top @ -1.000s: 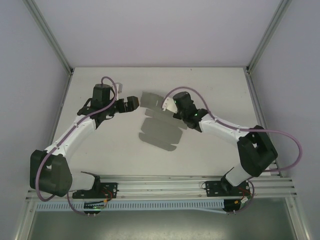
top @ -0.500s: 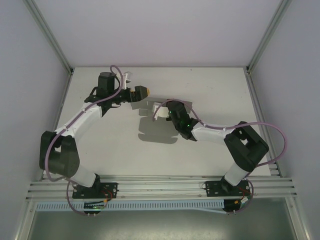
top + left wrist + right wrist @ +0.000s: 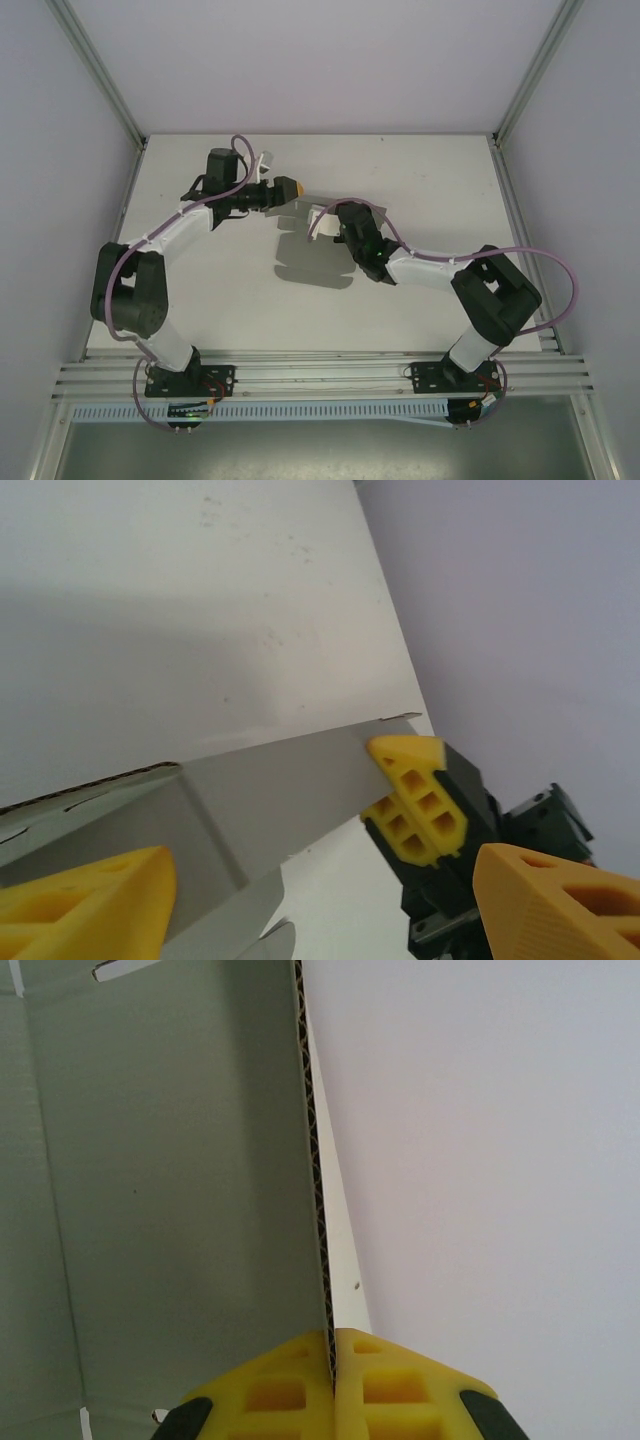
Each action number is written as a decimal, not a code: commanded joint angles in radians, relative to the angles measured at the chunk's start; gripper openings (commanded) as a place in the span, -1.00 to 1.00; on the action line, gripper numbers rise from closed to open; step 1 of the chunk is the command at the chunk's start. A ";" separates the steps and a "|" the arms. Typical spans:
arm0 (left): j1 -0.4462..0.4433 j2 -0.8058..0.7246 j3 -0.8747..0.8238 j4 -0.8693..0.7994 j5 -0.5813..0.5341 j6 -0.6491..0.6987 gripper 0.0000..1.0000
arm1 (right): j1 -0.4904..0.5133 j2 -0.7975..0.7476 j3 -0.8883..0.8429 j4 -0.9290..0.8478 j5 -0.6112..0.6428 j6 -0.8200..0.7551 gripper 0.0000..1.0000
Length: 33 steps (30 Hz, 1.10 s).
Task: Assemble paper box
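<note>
Left pincer [image 3: 290, 187] is just left of the middle of the bench [image 3: 430, 180], pointing right, with its yellow fingers [image 3: 85, 900] spread wide. In the left wrist camera a grey flap of the paper box [image 3: 270, 800] runs up between them. One finger sits right at the flap's face and the other is well apart from it, so nothing is pinched on this side.

The paper box is a partly folded grey sheet about mid-bench, between the two arms. Its near part is down low and its far part is lifted up off the surface. The right wrist camera shows creases and a small slot cut on its inner face.

Right pincer [image 3: 333, 222] comes in from the right, just beside the left one, and it's pressed together on the raised flap. In its own camera the two yellow pads [image 3: 270, 1395] meet on the corrugated edge. The left wrist camera shows the same grip at the flap's corner.
</note>
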 commanded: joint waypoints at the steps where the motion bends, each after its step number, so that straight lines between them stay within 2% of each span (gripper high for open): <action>1: -0.005 0.011 0.005 -0.020 -0.001 -0.010 0.56 | 0.006 -0.023 -0.015 0.068 0.019 0.035 -1.00; 8: -0.011 0.039 0.012 0.029 0.036 -0.047 0.49 | 0.017 -0.020 -0.038 0.077 -0.020 0.045 -1.00; 16: -0.042 0.129 0.068 0.054 0.074 -0.077 0.23 | 0.030 -0.025 -0.039 0.094 -0.048 0.051 -1.00; 19: -0.050 0.131 0.065 0.076 0.073 -0.092 0.03 | 0.034 -0.024 -0.032 0.079 -0.055 0.056 -1.00; 23: -0.052 0.133 0.066 0.081 0.070 -0.102 -0.40 | 0.037 -0.012 -0.041 0.096 -0.063 0.056 -1.00; 26: -0.052 0.129 0.057 0.085 0.064 -0.116 -0.47 | 0.042 -0.007 -0.040 0.095 -0.049 0.052 -1.00; 30: -0.050 0.130 0.045 0.100 0.054 -0.141 -0.79 | 0.044 0.000 -0.047 0.110 -0.052 0.064 -1.00; 33: -0.052 0.128 0.031 0.138 0.068 -0.170 -0.89 | 0.049 0.003 -0.046 0.110 -0.046 0.072 -1.00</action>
